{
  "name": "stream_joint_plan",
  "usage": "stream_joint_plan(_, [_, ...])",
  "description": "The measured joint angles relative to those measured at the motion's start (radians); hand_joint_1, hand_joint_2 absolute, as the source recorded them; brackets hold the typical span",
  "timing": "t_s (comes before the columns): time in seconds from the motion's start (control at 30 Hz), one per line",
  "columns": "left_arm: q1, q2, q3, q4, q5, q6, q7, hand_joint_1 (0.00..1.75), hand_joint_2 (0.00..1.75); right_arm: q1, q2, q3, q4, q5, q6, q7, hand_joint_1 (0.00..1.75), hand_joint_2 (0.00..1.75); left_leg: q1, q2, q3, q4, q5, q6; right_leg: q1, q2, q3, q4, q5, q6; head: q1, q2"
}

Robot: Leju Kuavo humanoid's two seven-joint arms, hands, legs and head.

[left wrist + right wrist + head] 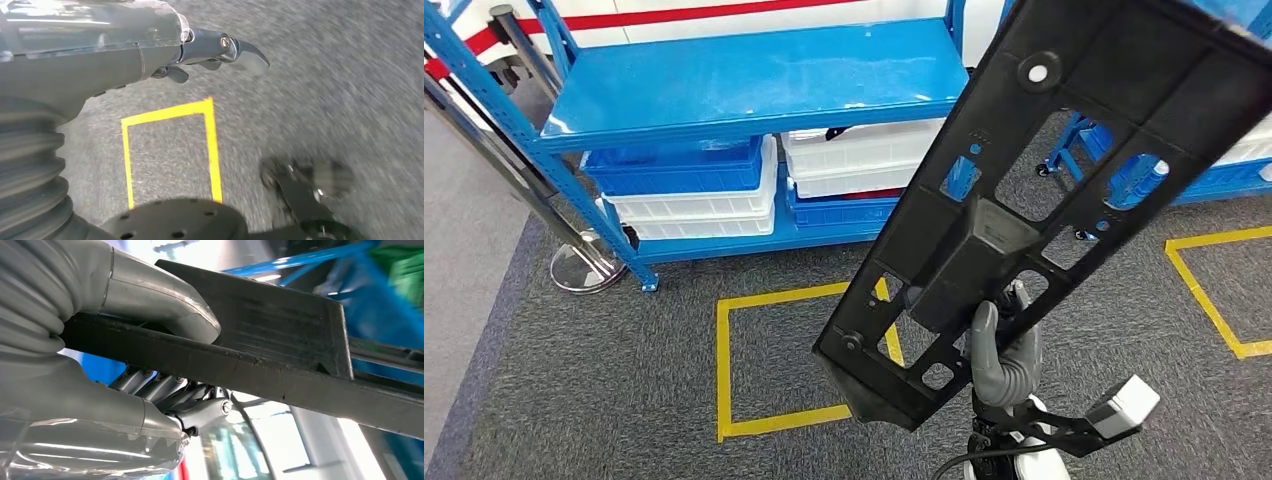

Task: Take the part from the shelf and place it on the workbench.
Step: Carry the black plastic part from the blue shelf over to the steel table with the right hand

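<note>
R hand (1004, 350) grips the black part (1064, 170) near its low end, thumb over, fingers (165, 387) under. Part's off the blue shelf (754, 75), long axis slanting up-right past it. L hand (220, 50) hangs empty, fingers apart.

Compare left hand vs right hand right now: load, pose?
Load: the right hand grips the black part, thumb over one face and fingers under the other; the left hand holds nothing.
Pose: the right hand is raised, with the part slanting up across the blue shelf; the left hand hangs over the grey carpet and a yellow tape square.
Shared: grey covers, dark fingers.
</note>
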Motion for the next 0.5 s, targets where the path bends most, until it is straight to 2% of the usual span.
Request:
stream_joint_plan(0.03, [0.0,0.003,0.0,0.0,0.0,-0.002,-0.003,0.0,1.75,0.0,-0.001,0.006,-0.022,0.007,0.003,-0.004,1.75,1.75,0.002,-0.022,-0.024,0.059,-0.035,-0.003,0.0,0.01,-0.004,0.0,0.003,-0.005,0.0,0.0])
stream_joint_plan(0.07, [-0.001,0.005,0.0,0.0,0.001,-0.003,-0.005,0.0,1.75,0.0,-0.001,0.012,-0.041,0.014,0.007,-0.009,1.75,1.75,0.003,-0.034,-0.053,0.126,-0.069,-0.006,0.0,0.02,-0.007,0.0,0.006,-0.008,0.0,0.0])
stream_joint_plan(0.1, [-0.002,0.007,0.0,0.0,0.001,-0.005,-0.008,0.0,1.75,0.0,-0.002,0.019,-0.059,0.02,0.011,-0.016,1.75,1.75,0.004,-0.039,-0.077,0.184,-0.09,-0.007,0.0,0.032,-0.011,0.001,0.009,-0.01,0.0,0.0])
stream_joint_plan(0.13, [-0.003,0.008,0.0,0.0,0.001,-0.006,-0.01,0.0,1.75,-0.001,-0.003,0.024,-0.075,0.026,0.016,-0.022,1.75,1.75,0.004,-0.041,-0.088,0.212,-0.092,-0.008,0.0,0.044,-0.013,0.002,0.012,-0.01,0.0,0.0])
stream_joint_plan(0.17, [-0.005,0.009,0.0,0.0,0.001,-0.008,-0.011,0.0,1.75,-0.004,-0.004,0.03,-0.089,0.031,0.02,-0.027,1.75,1.75,0.004,-0.042,-0.082,0.204,-0.074,-0.007,0.001,0.056,-0.015,0.002,0.014,-0.009,0.0,0.0])
stream_joint_plan(0.2, [-0.006,0.01,0.0,0.0,0.0,-0.01,-0.011,0.0,1.75,-0.008,-0.005,0.036,-0.104,0.034,0.025,-0.03,1.75,1.75,0.005,-0.047,-0.059,0.158,-0.041,-0.004,0.001,0.07,-0.015,0.004,0.017,-0.007,0.0,0.0])
stream_joint_plan(0.27, [-0.006,0.013,0.0,0.0,0.0,-0.012,-0.011,0.0,1.75,-0.02,-0.006,0.045,-0.13,0.039,0.031,-0.032,1.75,1.75,0.006,-0.083,0.006,0.022,0.024,0.005,0.001,0.095,-0.018,0.007,0.022,0.0,0.0,0.0])
stream_joint_plan(0.3, [-0.005,0.013,0.0,0.0,0.0,-0.013,-0.011,0.0,1.75,-0.028,-0.006,0.049,-0.142,0.04,0.033,-0.032,1.75,1.75,0.006,-0.103,0.028,-0.03,0.04,0.009,0.001,0.105,-0.022,0.009,0.025,0.005,0.0,0.0])
stream_joint_plan(0.33, [-0.005,0.014,0.0,0.0,0.0,-0.014,-0.011,0.0,1.75,-0.035,-0.006,0.052,-0.154,0.041,0.035,-0.032,1.75,1.75,0.005,-0.117,0.036,-0.056,0.044,0.013,0.0,0.114,-0.027,0.01,0.03,0.012,0.0,0.0])
stream_joint_plan(0.37, [-0.007,0.015,0.0,0.0,-0.002,-0.015,-0.012,0.0,1.75,-0.04,-0.006,0.055,-0.165,0.044,0.036,-0.032,1.75,1.75,0.004,-0.12,0.036,-0.063,0.044,0.016,-0.001,0.123,-0.032,0.009,0.036,0.02,0.0,0.0])
stream_joint_plan(0.4, [-0.008,0.014,0.0,0.0,-0.003,-0.017,-0.012,0.0,1.75,-0.044,-0.006,0.057,-0.177,0.049,0.038,-0.031,1.75,1.75,0.004,-0.112,0.035,-0.067,0.048,0.02,-0.002,0.131,-0.037,0.007,0.042,0.028,0.001,0.0])
stream_joint_plan(0.43, [-0.01,0.014,-0.001,0.0,-0.005,-0.019,-0.013,0.0,1.75,-0.047,-0.007,0.058,-0.188,0.054,0.038,-0.031,1.75,1.75,0.005,-0.101,0.034,-0.071,0.054,0.025,-0.002,0.13,-0.041,0.009,0.043,0.034,0.001,0.0])
stream_joint_plan(0.47, [-0.011,0.013,-0.001,0.0,-0.007,-0.02,-0.014,0.0,1.75,-0.051,-0.007,0.059,-0.197,0.06,0.037,-0.03,1.75,1.75,0.007,-0.089,0.034,-0.075,0.061,0.031,-0.001,0.116,-0.048,0.022,0.032,0.039,0.003,0.0])
stream_joint_plan(0.5, [-0.01,0.013,-0.002,0.0,-0.008,-0.022,-0.015,0.0,1.75,-0.056,-0.008,0.059,-0.205,0.065,0.035,-0.03,1.75,1.75,0.009,-0.076,0.032,-0.08,0.068,0.036,0.001,0.095,-0.063,0.054,0.007,0.043,0.006,0.0])
